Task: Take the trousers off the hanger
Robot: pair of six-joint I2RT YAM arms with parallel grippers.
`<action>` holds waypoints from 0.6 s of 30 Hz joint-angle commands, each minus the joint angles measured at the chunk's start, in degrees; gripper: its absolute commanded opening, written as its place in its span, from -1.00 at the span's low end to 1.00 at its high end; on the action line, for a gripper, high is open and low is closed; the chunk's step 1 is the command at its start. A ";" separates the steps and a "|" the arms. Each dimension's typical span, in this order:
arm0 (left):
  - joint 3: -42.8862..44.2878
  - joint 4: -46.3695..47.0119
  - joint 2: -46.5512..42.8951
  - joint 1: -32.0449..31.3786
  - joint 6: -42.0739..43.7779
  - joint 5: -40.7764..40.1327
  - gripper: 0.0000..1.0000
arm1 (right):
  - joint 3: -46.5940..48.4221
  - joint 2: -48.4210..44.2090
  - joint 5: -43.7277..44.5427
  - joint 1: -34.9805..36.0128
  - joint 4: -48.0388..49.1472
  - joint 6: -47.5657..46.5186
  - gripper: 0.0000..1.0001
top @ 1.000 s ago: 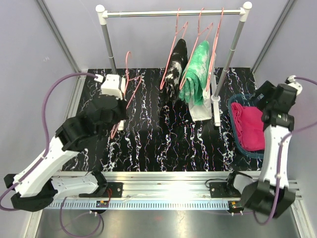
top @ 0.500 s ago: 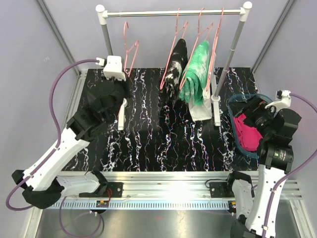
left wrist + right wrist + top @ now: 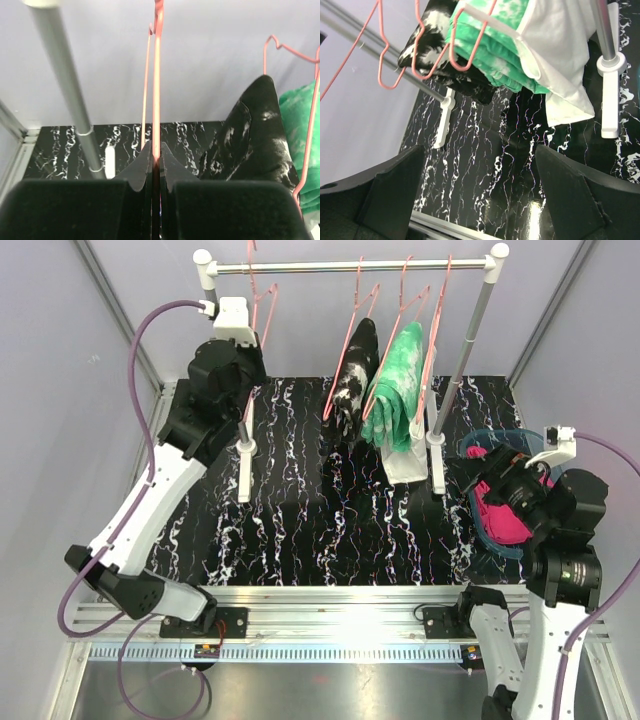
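1. Left claw [image 3: 156, 159]: pressed together on the wire of an empty pink hanger [image 3: 156, 75], held up at the left end of the rail [image 3: 340, 267], over the far-left corner of the worktop [image 3: 300, 510]. No cloth on this hanger.
2. Right claw [image 3: 479, 175]: spread wide, nothing between the fingers. It sits over the right edge of the worktop, above the basket [image 3: 497, 550].
3. Magenta trousers [image 3: 497, 518]: lying bunched in the basket, off any hanger.
4. Black marbled trousers [image 3: 355, 375]: draped over a pink hanger near the middle of the far edge. The lower end hangs close to the worktop; cannot tell whether it touches.
5. Green tie-dye trousers [image 3: 400, 380]: draped on the next hanger toward the far-right corner, just beside the black pair. A separate white garment on the next hanger hangs beside the right post's foot.
6. Handling, judged: both pairs look soft, limp and light, with no stiffness to push against. They are not fragile. The thin wire hangers will likely swing or ride along if the cloth is tugged hard.
7. Hold point, judged: pinch a thick fold of the hanging lower half, well below the hanger bar, and draw it sideways off the bar. A thin single layer may slip out of the fingers.
8. Risk, judged: the neighbouring pairs hang close, so a wide grab could catch both.
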 commanded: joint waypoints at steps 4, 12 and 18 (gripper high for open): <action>1.74 2.75 2.39 2.79 -4.62 5.65 -1.00 | 1.43 -2.06 0.47 2.46 -2.80 -3.69 0.99; -0.54 2.22 1.87 4.46 -7.35 6.89 -0.80 | 5.90 -0.48 3.18 3.60 -7.61 -6.85 0.99; -1.43 0.39 0.02 5.07 -8.41 8.90 0.08 | 15.39 3.39 21.37 9.39 -15.53 -13.09 0.99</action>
